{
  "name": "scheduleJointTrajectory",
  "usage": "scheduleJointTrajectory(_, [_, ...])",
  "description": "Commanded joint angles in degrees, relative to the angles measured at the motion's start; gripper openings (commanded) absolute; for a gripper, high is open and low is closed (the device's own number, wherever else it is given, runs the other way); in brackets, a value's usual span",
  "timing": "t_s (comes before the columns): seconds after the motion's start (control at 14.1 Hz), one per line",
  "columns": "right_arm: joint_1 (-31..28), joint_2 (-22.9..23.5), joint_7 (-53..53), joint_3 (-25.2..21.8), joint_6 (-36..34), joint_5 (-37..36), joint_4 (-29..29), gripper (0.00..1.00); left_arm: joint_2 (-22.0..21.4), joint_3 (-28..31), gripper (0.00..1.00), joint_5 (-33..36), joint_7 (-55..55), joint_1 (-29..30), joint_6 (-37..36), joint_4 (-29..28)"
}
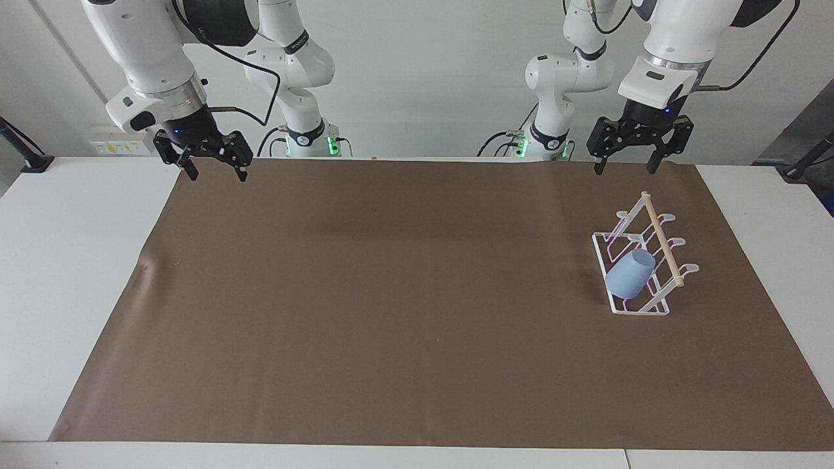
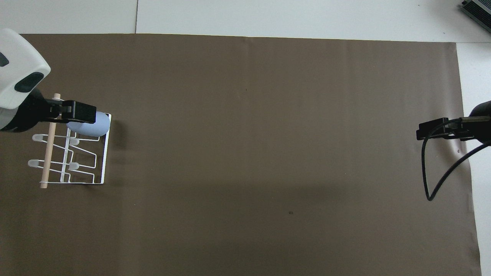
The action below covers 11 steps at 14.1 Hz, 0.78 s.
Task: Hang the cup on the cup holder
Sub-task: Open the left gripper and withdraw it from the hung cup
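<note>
I see the cup (image 1: 629,275) hung on the cup holder (image 1: 642,310), well below my left end effector (image 1: 624,162), which is wide open and empty; right end effector (image 1: 215,168) waits open.

No text, label, brand, number or sign could be read in either view.
</note>
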Motion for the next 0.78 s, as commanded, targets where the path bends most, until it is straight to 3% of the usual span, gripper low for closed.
scheduleJointTrajectory(0.0, [-0.57,-1.35,-1.23,0.3,-0.57,-0.66,-1.26,1.0,1.48,3.11,1.0,-0.9,4.99,-2.34,-4.44,4.05])
scheduleJointTrajectory(0.28, [-0.48,-1.35,-1.23,0.3,-0.57,-0.66,-1.26,1.0,-1.06,10.05,1.0,-2.38,8.35,-6.38,-6.2,3.44])
scheduleJointTrajectory(0.71, [-0.57,-1.35,-1.23,0.3,-0.57,-0.66,-1.26,1.0,-1.43,10.15,1.0,-3.62,10.64,-4.71,-8.21,3.16])
